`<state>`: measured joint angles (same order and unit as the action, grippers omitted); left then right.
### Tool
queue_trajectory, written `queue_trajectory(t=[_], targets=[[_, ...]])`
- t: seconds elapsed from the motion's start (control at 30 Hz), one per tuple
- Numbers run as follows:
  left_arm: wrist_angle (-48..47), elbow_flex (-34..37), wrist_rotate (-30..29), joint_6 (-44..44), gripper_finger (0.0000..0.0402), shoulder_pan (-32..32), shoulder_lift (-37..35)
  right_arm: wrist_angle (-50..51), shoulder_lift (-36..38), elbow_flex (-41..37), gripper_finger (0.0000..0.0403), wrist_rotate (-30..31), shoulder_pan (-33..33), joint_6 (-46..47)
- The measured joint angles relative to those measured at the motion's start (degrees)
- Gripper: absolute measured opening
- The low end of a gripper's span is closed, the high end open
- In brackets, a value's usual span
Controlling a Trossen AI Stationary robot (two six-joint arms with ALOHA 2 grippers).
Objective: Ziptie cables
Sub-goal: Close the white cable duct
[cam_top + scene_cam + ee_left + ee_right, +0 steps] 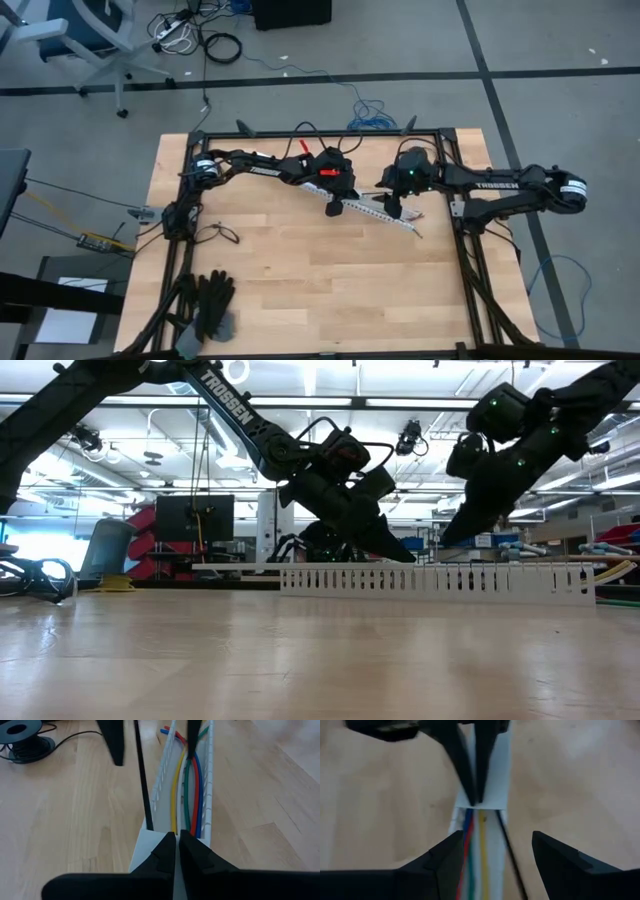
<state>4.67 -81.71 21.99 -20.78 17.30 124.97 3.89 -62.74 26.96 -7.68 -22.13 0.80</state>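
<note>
The cables (186,795), yellow, green, red and blue, lie side by side inside a long white slotted channel (375,212) on the wooden table. My left gripper (177,837) is shut, with its tips down near the middle of the channel. My right gripper (495,852) hangs open over the channel farther right. One of its fingers (112,740) is outside the channel wall and the other is above the cables, and neither touches anything. A thin black strip (142,785) sticks out from the white cover's edge and over the channel's wall. My left gripper has its shut fingertips (472,790) resting on the flat white cover of the channel, right where the cables come into view. The fingers slant down from the table's left and lie along the channel. The channel lies flat on the table.
A pair of black gloves (212,300) lies near the front left corner. A pair of glasses sits at the left edge, with a dark spool (20,740) of thin black cord at the back right. A black metal frame (465,250) borders the table. Bare wood spreads in front of the channel.
</note>
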Motion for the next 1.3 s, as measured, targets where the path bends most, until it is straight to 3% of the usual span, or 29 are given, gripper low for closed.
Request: queue_trajectory(t=[0.1, 0.4, 0.73, 0.97, 1.3], targets=[[0.1, 0.0, 0.0, 0.0, 0.0000, 0.0, 0.0, 0.7, 0.0, 0.0, 0.0220, -4.1, -1.5, 1.5], [0.2, 0.0, 0.0, 0.0, 0.0000, 0.0, 0.0, 0.7, -0.4, 0.0, 0.0259, -4.0, -2.1, 0.6], [0.9, 0.0, 0.0, 0.0, 0.0000, 0.0, 0.1, -5.4, -9.7, 0.0, 0.0266, -7.9, 0.8, 2.0], [0.9, 0.0, 0.3, 0.0, 0.0000, 0.0, 0.1, -6.0, -11.1, 0.1, 0.0243, 0.2, 3.8, -0.6], [0.9, 0.0, 0.5, 0.4, 0.0000, -0.1, 0.1, -6.9, -14.0, 0.1, 0.0209, 2.8, 6.4, -1.8]])
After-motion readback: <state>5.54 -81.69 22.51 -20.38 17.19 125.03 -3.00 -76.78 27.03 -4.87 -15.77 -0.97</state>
